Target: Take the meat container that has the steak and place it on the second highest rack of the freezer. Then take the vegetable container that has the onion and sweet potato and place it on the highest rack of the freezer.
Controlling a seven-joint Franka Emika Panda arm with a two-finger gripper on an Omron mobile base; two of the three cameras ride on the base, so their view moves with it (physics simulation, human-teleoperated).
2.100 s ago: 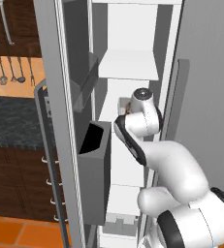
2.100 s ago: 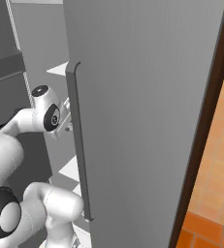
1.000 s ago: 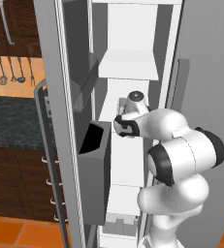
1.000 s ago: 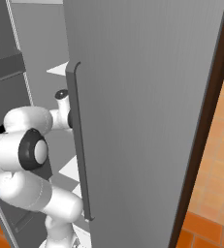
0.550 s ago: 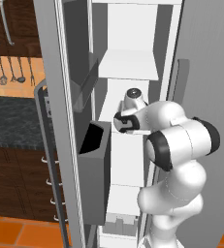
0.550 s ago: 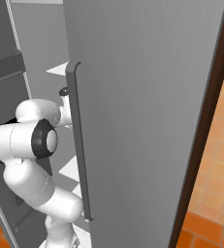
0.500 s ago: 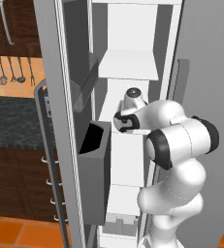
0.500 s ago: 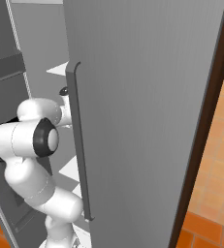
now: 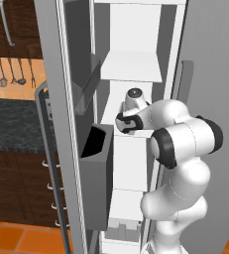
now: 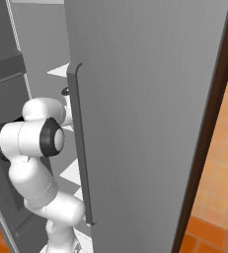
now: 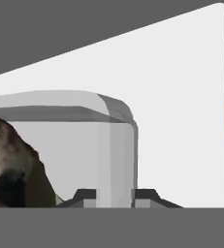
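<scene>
Left base view: the freezer point(image 9: 136, 74) stands open, a tall narrow white-lined compartment with white shelves stacked one above another. Its grey door point(image 9: 61, 124) hangs at the left, carrying an upper bin point(image 9: 88, 82) and a larger lower bin point(image 9: 97, 178) whose dark mouth faces upward; what lies in either bin cannot be told. The white arm point(image 9: 185, 149) bends in from the lower right, its wrist reaching to the front edge of a middle shelf point(image 9: 131, 134). A low white drawer-like part point(image 9: 123, 229) sits at the bottom of the compartment.

Right base view: a broad grey door panel point(image 10: 150, 123) with a long handle point(image 10: 81, 148) covers most of the compartment; the arm's elbow point(image 10: 31, 141) shows to its left, beside white shelf edges point(image 10: 61, 71).

Hand view: the meat container point(image 11: 104, 126), a pale grey tray with a rounded corner and a raised rim, rests on a white shelf surface point(image 11: 181, 121). Inside it, at the left, lies the steak point(image 11: 11, 164), a dark brown lumpy slab partly cut by the frame edge. The pincer point(image 11: 114, 196) is pinching the container: its two dark tips stand close together on either side of the tray's near wall at the corner. Which rack of the freezer carries the tray cannot be told with certainty from these views.
</scene>
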